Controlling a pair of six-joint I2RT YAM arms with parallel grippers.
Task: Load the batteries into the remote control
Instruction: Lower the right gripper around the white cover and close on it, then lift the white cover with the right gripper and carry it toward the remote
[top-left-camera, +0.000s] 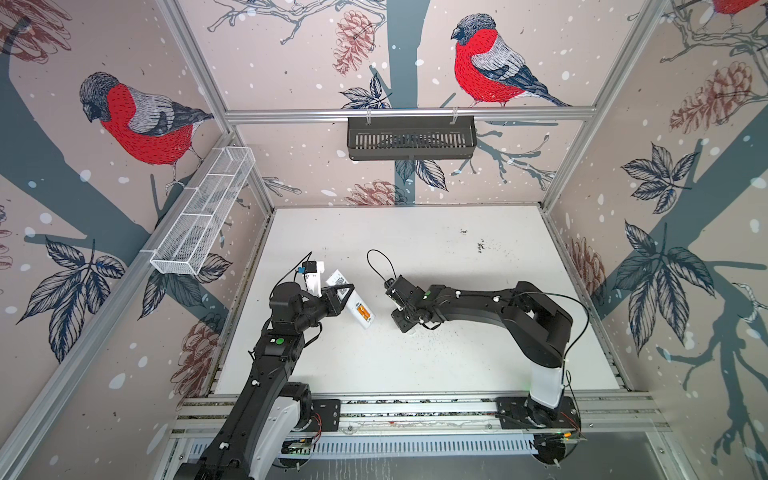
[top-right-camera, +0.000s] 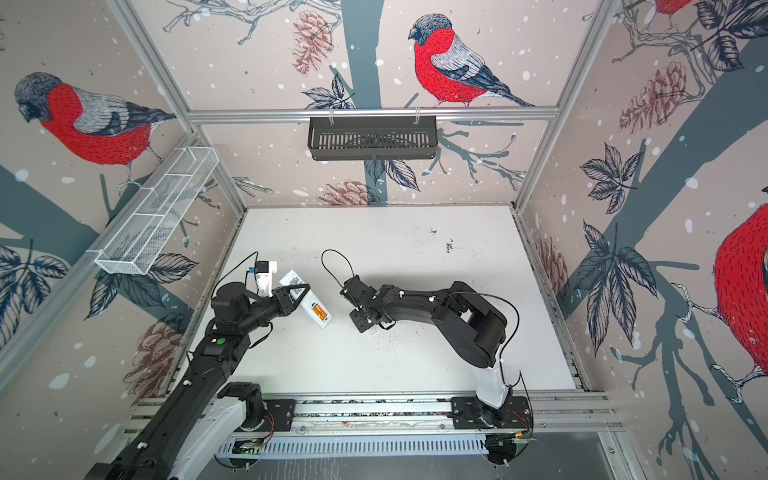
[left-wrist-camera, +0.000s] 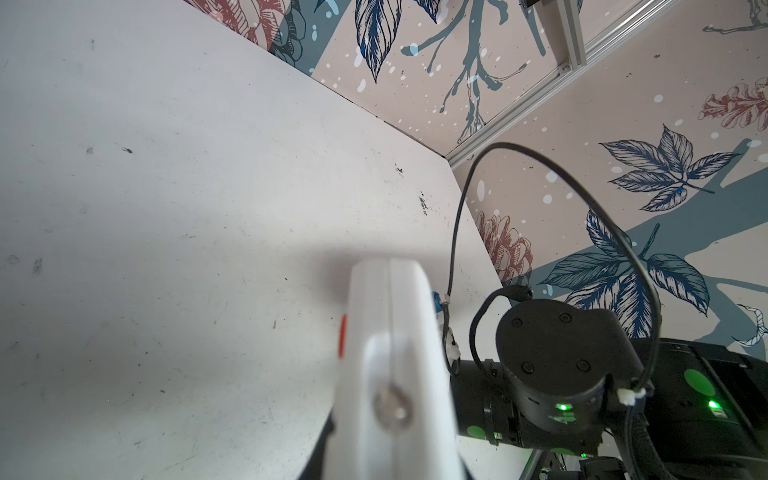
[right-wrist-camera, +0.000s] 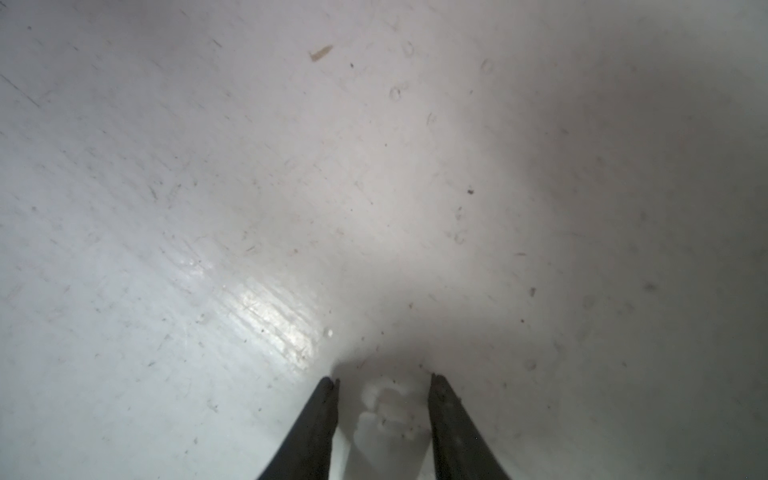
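The white remote (top-left-camera: 353, 305) was held tilted over the table (top-left-camera: 457, 257), left of centre, back up, with orange batteries (top-left-camera: 364, 312) in its open recess. The left gripper (top-left-camera: 341, 293) was clamped on it, hiding part of its upper half. The right gripper (right-wrist-camera: 384, 380), well apart from the remote, pointed at the table with jaws parted around a pale blob (right-wrist-camera: 386, 409) too blurred to identify.

The table (right-wrist-camera: 270, 311) is smooth white, scuffed and speckled, with a glossy patch at lower centre. The remote (top-left-camera: 353, 306) looks like smooth white plastic. The right arm (top-left-camera: 478, 301) is matt black. The rail (top-left-camera: 407, 113) is brushed metal, and the basket (top-left-camera: 203, 212) is white wire mesh.
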